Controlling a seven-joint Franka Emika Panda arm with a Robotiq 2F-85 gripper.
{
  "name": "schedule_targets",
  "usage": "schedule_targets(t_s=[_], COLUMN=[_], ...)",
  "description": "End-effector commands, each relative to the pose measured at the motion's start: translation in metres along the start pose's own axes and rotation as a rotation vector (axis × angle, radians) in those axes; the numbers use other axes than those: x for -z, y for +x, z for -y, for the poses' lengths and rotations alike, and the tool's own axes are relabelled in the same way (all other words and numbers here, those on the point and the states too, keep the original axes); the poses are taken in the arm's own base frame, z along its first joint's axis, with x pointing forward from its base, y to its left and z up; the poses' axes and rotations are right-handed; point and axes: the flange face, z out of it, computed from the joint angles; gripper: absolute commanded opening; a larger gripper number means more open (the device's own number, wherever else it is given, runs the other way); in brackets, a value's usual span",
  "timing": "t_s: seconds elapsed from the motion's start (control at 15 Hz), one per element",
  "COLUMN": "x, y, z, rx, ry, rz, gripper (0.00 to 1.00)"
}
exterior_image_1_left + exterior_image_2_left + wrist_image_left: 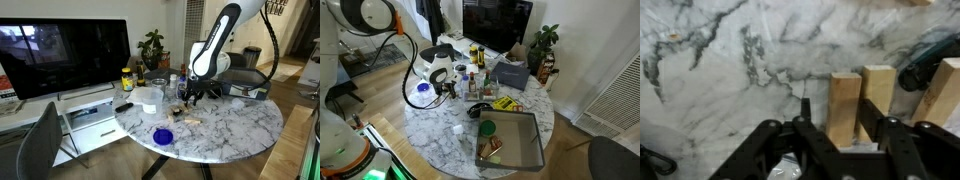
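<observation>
Hand (pixel 837 126) low, perhaps astride wooden block (pixel 845 95)

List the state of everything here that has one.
claw, open, gripping nothing
wooden block, lying flat between the jaws
other wooden blocks, lying flat beside it
yellow-lidded jar, upright, lid on
grey tray, holding several small items

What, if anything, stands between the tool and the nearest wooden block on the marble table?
Nothing visible does. In the wrist view the tool, jaws apart, sits right at the nearest wooden block, with only marble table between. Other blocks lie beside it.
</observation>
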Motion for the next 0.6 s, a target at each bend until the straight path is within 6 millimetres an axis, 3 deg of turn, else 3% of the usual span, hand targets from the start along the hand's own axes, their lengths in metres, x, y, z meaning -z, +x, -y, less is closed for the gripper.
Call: schedule_targets(t_s=[0.0, 0.4, 0.53], x=[-0.003, -0.01, -0.009], y=[0.003, 0.006, 0.008], z=[-0.005, -0.012, -0.018], rx=[-0.015, -0.024, -0.032], ry=[0.02, 0.02, 0.003], rz=[0.011, 0.04, 0.035], gripper=[0.54, 0.54, 0.48])
